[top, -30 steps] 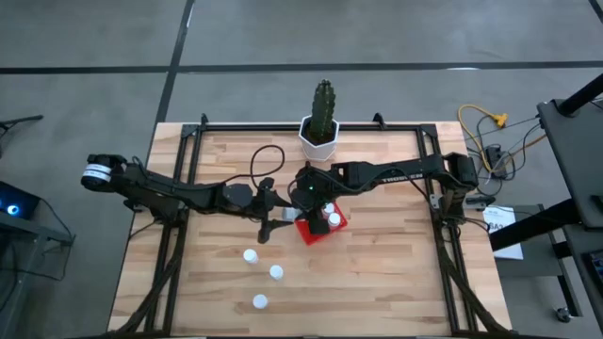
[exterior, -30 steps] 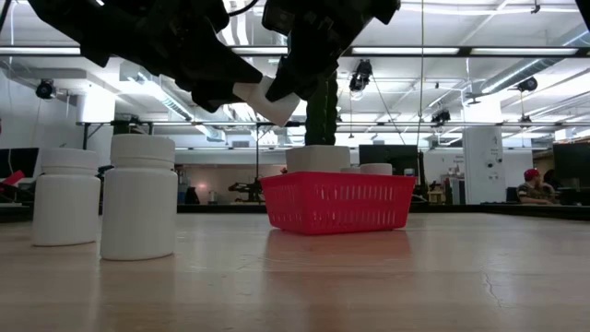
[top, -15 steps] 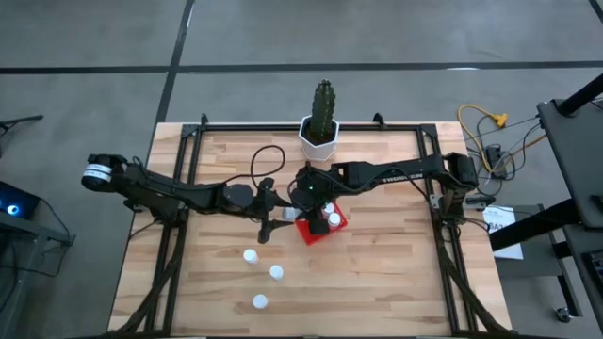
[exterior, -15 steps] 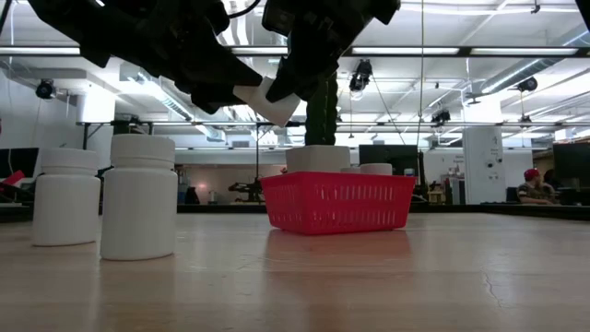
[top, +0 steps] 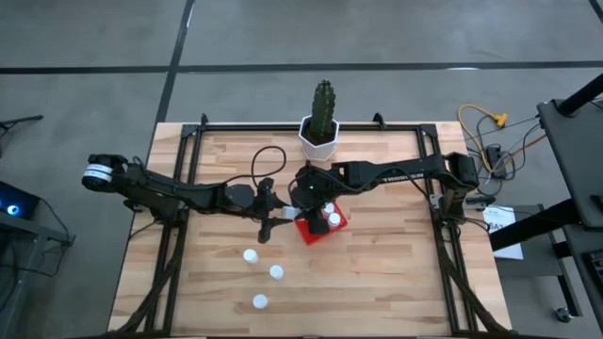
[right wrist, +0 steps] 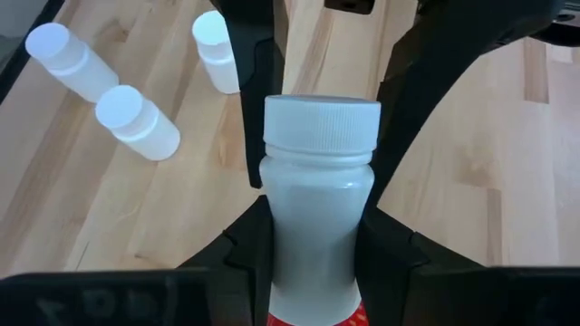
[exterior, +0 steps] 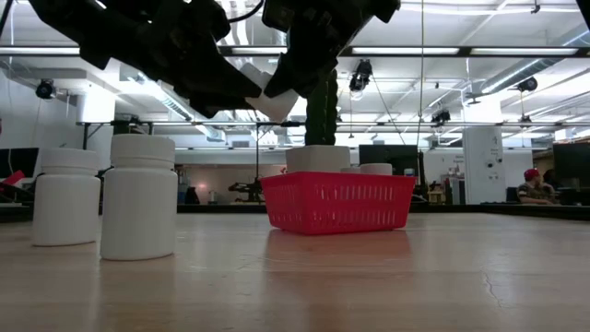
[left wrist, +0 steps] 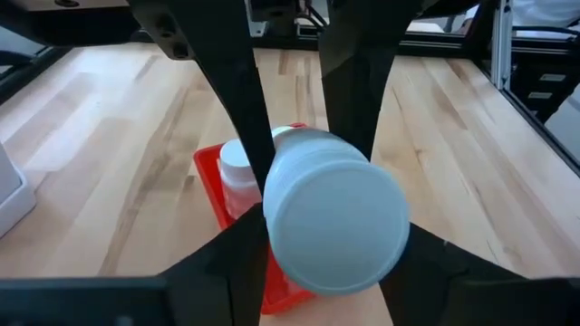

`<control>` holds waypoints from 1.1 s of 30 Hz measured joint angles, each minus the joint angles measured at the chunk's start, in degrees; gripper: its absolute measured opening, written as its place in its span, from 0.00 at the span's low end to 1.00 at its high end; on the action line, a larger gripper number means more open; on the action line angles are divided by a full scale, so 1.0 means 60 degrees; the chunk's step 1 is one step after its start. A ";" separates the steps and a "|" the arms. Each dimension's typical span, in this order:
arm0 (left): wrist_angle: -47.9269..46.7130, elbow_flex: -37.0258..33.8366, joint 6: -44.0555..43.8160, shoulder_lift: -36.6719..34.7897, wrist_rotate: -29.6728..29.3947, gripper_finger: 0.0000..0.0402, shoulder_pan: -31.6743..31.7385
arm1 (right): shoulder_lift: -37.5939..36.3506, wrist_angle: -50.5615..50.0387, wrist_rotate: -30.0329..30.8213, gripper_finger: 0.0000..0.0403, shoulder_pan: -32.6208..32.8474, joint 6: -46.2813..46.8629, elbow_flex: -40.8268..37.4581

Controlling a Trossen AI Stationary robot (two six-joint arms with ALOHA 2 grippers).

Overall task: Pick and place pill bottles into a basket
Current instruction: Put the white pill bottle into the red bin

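Note:
A white pill bottle (right wrist: 319,190) hangs in the air over the left end of the red basket (top: 313,235), between both grippers. My right gripper (right wrist: 317,249) is shut on its body. My left gripper (left wrist: 331,263) comes from the other side, shut on the cap end (left wrist: 335,222). Two more bottles (top: 330,214) stand in the basket. Three bottles (top: 250,255) (top: 275,272) (top: 259,301) stand on their bases on the wood, nearer the front edge. My left gripper has its two fingers (left wrist: 237,263) against opposite sides of the bottle's round cap (left wrist: 290,263). It comes from the table's left, slanting slightly down, along the bottle's axis. My right gripper pinches the bottle's body near its bottom end (right wrist: 313,263) between its two fingers. The fingers slant down from the table's right, along the bottle. The bottle is clear of the basket, tilted, its cap (right wrist: 322,122) toward the left gripper.
A cactus in a white faceted pot (top: 319,137) stands at the table's far edge behind the basket. In the low view two of the loose bottles (exterior: 138,195) (exterior: 64,195) stand at the left. Bare wood lies right of the basket and along the front.
My left gripper's fingers have shut in on the cap end of the bottle that my right gripper holds. Both arms and the bottle have kept their place above the basket.

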 joint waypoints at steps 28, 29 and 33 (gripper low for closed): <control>0.0348 0.0043 -0.0001 0.0004 0.0021 0.59 0.0000 | 0.0001 -0.0029 -0.0004 0.25 0.0004 -0.0030 0.0000; 0.0352 0.0043 -0.0001 0.0004 0.0009 0.59 0.0000 | 0.0004 -0.0029 -0.0004 0.25 0.0004 -0.0030 0.0000; 0.0324 0.0036 0.0004 0.0004 -0.0003 0.59 0.0000 | 0.0005 -0.0026 -0.0004 0.25 0.0004 -0.0033 0.0000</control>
